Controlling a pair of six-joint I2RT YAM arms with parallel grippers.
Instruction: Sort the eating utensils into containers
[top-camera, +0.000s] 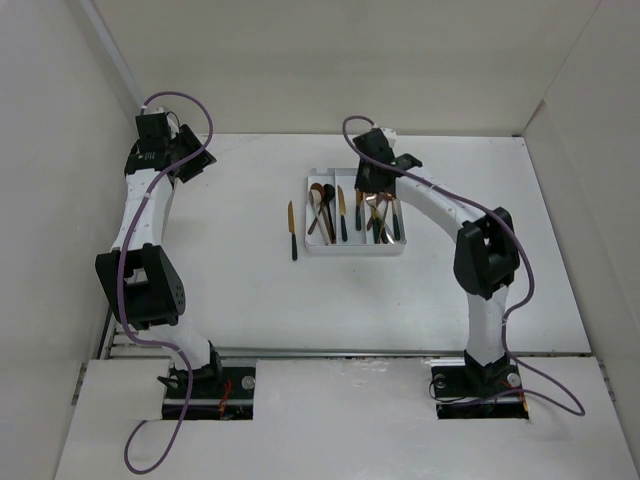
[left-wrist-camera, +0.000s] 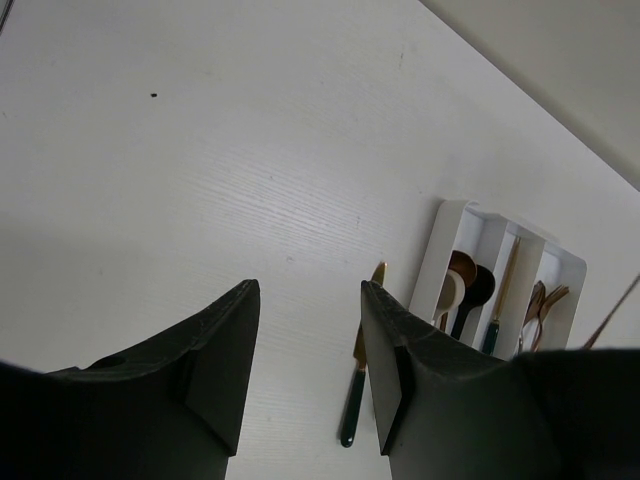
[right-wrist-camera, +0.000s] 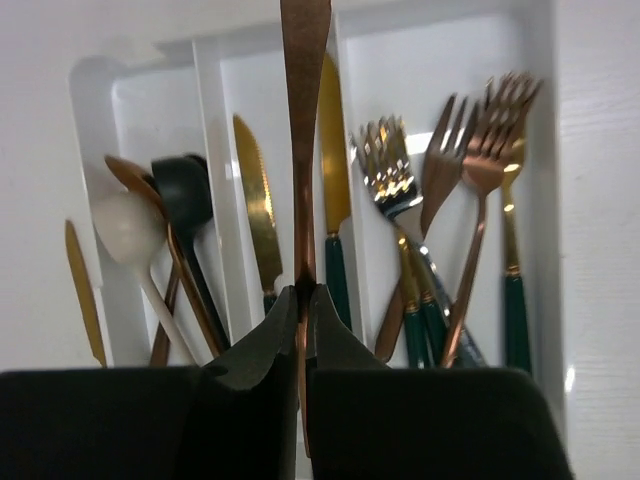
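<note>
R gripper (right-wrist-camera: 303, 300) clenched on a copper utensil (right-wrist-camera: 304, 120) above the tray (top-camera: 355, 250); L gripper (left-wrist-camera: 305, 300) released, holding nothing.
Held piece points away from the wrist cam, type can't be told; tray's L compartment has spoons (right-wrist-camera: 185, 195) incl. cream + black; mid has knives (right-wrist-camera: 258, 200); R has forks (right-wrist-camera: 485, 160); stray knife (top-camera: 292, 230) lies on the table (top-camera: 230, 300) just left of the tray, not touching.

"Shows what up close?"

"Shows two dark fingers (left-wrist-camera: 225, 350), spread wide, gripping nothing, above the white desk (left-wrist-camera: 200, 150)."

"And past them?"

"Catches a gold knife (left-wrist-camera: 350, 410) with green handle, flat on the desk, just beside a white tray (left-wrist-camera: 430, 260). Picks out a cream spoon (left-wrist-camera: 450, 290) and a black spoon (left-wrist-camera: 478, 287) in the compartment nearest the knife."
</note>
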